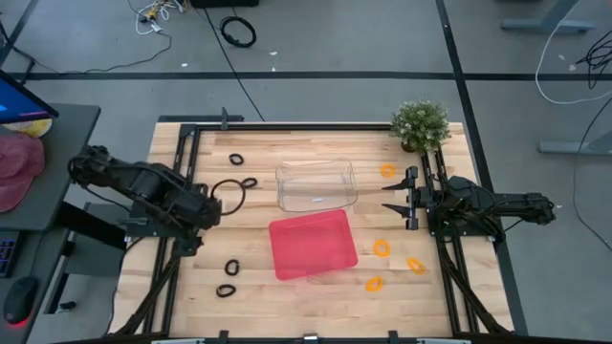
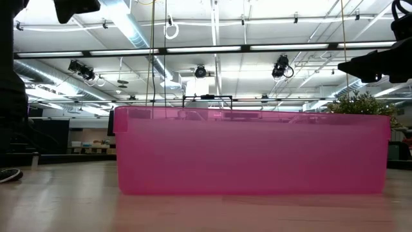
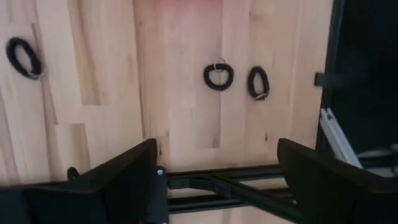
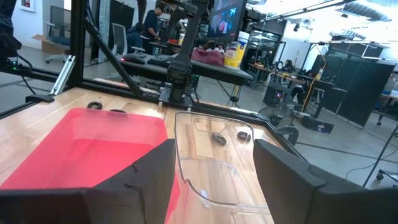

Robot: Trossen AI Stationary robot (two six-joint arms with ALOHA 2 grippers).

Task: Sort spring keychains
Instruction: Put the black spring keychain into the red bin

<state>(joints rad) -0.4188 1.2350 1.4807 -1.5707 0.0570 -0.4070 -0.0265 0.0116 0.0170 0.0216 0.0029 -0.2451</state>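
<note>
Both grippers spread wide, holding nothing: left gripper [image 1: 212, 205] near black spring keychains [image 1: 249, 182], right gripper [image 1: 387, 198] near orange ones [image 1: 387, 171]. Red tray [image 1: 312, 245] and clear bin [image 1: 316, 184] look empty.

The tray [image 1: 313, 245] sat mid-table, the clear bin [image 1: 316, 184] just behind it. Four keychains [image 1: 232, 268] lay left of them, four more [image 1: 382, 248] to the right, beside a plant [image 1: 421, 124] that probably stood in the far right corner.
</note>
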